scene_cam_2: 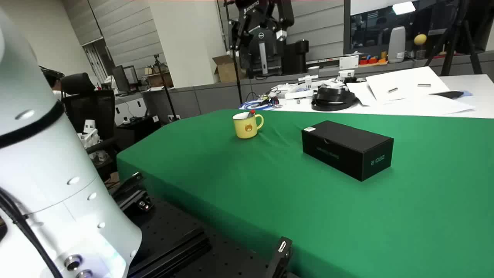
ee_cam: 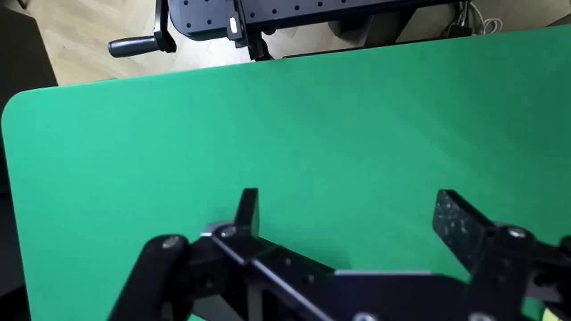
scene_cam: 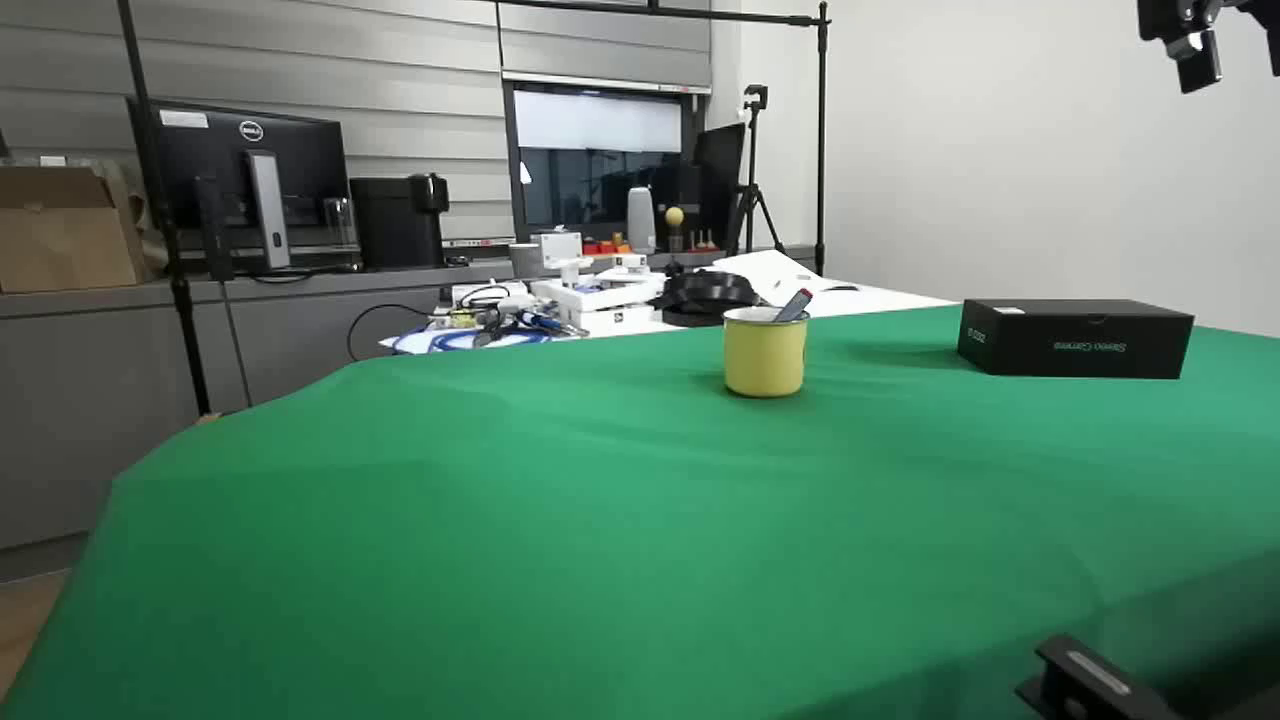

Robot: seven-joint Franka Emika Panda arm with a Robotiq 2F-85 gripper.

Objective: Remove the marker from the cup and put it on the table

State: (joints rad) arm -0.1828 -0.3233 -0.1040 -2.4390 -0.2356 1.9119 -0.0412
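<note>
The pale yellow cup (scene_cam: 763, 358) (scene_cam_2: 244, 128) stands upright on the green-covered table (scene_cam: 480, 520) (scene_cam_2: 278, 200) (ee_cam: 312, 133) in both exterior views. The marker (scene_cam: 795, 305) (scene_cam_2: 251, 112) leans inside the cup; its reddish upper end sticks out above the rim and its lower part is hidden. My gripper (ee_cam: 348, 191) is open and empty, with its fingers wide apart over bare green cloth. It also shows high above the table in both exterior views (scene_cam: 1238, 68) (scene_cam_2: 258, 40). In the wrist view only a small yellow sliver, likely the cup (ee_cam: 550, 315), shows at the lower right corner.
A flat black box (scene_cam: 1085, 340) (scene_cam_2: 347, 150) lies on the green cloth beside the cup, some way apart. A cluttered white surface (scene_cam: 880, 298) (scene_cam_2: 417, 108) adjoins the table's far side. The white arm base (scene_cam_2: 69, 181) stands at the table's near edge.
</note>
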